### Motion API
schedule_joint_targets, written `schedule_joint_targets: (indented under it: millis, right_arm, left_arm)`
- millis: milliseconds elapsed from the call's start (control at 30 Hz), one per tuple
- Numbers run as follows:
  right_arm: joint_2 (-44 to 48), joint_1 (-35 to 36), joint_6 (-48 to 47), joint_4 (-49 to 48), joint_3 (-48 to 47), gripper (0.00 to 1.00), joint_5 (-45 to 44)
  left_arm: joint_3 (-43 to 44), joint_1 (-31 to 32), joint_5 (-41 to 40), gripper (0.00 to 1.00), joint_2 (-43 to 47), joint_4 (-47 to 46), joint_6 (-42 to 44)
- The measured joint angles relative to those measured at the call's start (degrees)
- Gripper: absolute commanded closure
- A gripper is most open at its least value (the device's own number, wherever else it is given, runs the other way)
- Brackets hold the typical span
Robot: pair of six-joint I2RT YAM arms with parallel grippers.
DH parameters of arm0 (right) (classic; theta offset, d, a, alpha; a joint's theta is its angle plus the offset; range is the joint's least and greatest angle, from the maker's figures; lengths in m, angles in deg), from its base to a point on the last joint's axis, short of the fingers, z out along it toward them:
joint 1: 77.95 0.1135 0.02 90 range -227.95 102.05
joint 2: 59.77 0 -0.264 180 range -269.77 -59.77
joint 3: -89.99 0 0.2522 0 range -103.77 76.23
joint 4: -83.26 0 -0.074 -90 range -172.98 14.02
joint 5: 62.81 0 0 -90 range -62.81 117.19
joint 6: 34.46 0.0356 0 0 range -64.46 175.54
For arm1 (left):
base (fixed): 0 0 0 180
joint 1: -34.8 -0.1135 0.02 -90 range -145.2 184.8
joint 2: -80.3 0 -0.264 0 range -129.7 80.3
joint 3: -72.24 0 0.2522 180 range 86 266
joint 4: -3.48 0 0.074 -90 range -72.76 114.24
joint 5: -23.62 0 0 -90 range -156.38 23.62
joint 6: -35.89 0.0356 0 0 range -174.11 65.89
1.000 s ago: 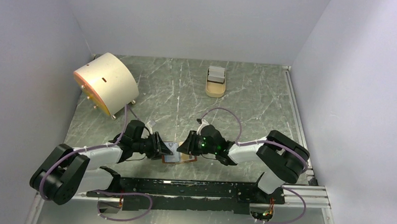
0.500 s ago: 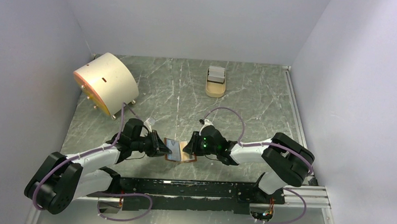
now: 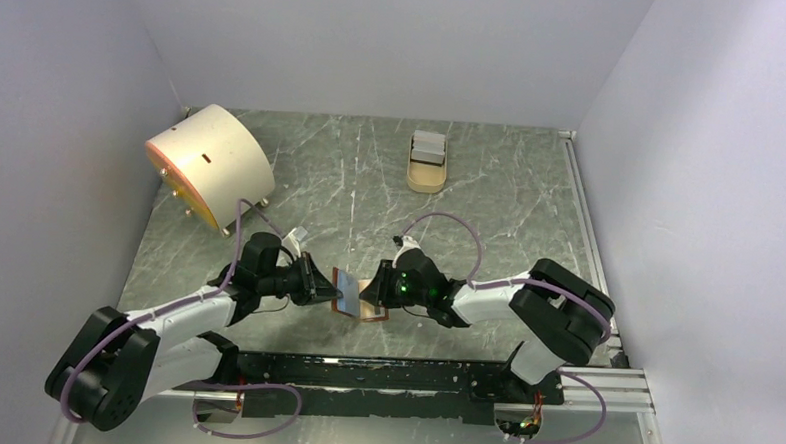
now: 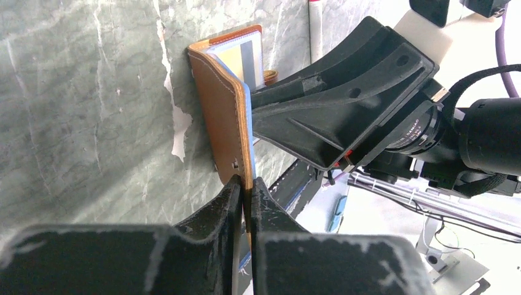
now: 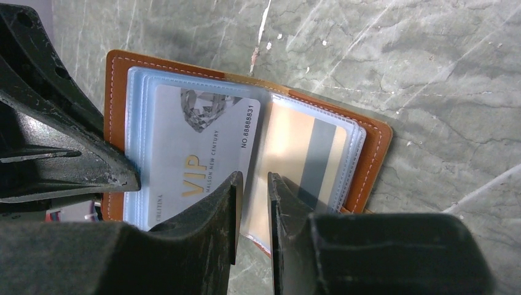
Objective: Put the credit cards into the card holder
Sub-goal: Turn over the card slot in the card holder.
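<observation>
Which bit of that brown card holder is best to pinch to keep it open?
The card holder's raised cover, at its free edge, from the left, as the left pincer does: it stands up thin and exposed; the other half lies flat.

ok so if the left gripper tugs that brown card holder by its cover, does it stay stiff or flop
Probably fairly stiff: the cover of the card holder stands straight on edge, pinched only at its end by the left gripper. The clear sleeves inside fan loosely, so they may flop. Looks light; could slide on the smooth table.
</observation>
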Motion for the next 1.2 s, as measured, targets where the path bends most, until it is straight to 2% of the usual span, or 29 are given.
schedule_joint_targets:
  millis: [633, 767, 933, 1033, 1133, 1200]
  right_arm:
    - [-1.64, 0.0, 0.59, -2.67, 0.0, 0.74, 0.85]
    - [-1.97, 0.0, 0.63, -2.95, 0.02, 0.74, 0.87]
    - [-2.38, 0.0, 0.76, -3.72, 0.09, 0.74, 0.96]
    - [-2.75, 0.0, 0.87, -4.48, 0.17, 0.74, 1.09]
    - [-2.91, 0.0, 0.9, -4.83, 0.22, 0.73, 1.2]
    - [-2.91, 0.0, 0.87, -4.81, 0.24, 0.73, 1.18]
  left_arm:
    - [-1.25, 0.0, 2.25, 0.91, -3.69, -6.86, -0.59]
    - [-0.31, 0.0, 1.92, 0.79, -5.49, -5.6, 0.04]
    - [2.19, 0.61, 0.48, 0.7, -6.99, -1.73, 1.36]
    - [3.13, 1.16, -0.07, 0.75, -7.89, -0.74, 1.81]
    - [4.11, 1.31, -0.35, 0.89, -9.18, 0.39, 2.29]
    - [4.94, 1.33, -0.76, 0.91, -9.29, 2.19, 2.71]
